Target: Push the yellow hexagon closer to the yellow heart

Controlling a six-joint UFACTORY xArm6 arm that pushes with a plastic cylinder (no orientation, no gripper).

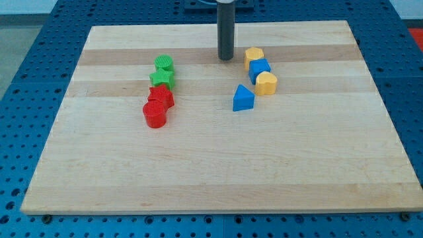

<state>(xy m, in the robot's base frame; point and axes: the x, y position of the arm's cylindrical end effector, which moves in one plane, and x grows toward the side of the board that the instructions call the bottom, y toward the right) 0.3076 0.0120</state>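
The yellow hexagon (pixel 254 56) sits near the view's top, right of centre. A blue cube (pixel 260 69) lies directly below it, touching or nearly touching. The yellow heart (pixel 266 83) lies just below the blue cube, so the cube stands between the two yellow blocks. My tip (pixel 226 58) rests on the board a short way left of the yellow hexagon, apart from it.
A blue triangle (pixel 243 98) lies below left of the yellow heart. On the view's left, a column holds a green block (pixel 164 65), a green star (pixel 162 79), a red star (pixel 160 98) and a red cylinder (pixel 154 114). The wooden board (pixel 218 178) lies on a blue perforated table.
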